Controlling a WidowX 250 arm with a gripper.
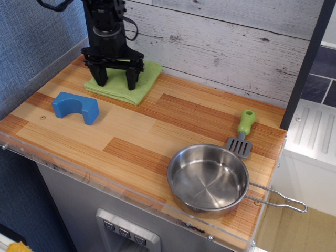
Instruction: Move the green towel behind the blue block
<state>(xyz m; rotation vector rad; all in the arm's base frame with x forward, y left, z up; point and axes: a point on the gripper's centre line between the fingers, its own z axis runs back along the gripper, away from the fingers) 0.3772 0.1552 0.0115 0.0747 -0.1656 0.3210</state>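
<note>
The green towel [140, 80] lies flat at the back left of the wooden counter, near the wall. My gripper [116, 82] stands upright on it. Its two black fingers [131, 81] are set apart, with their tips pressed into the cloth, but they do not grip the towel. The blue block [75, 107] sits in front of the towel and a little to its left, arch cut-out facing forward. A strip of bare wood separates the block from the towel and the gripper.
A steel pan [208, 178] sits at the front right, its wire handle pointing right past the counter edge. A green-handled spatula [242, 134] lies just behind it. A dark post [97, 31] stands at the back left corner, a plank wall behind.
</note>
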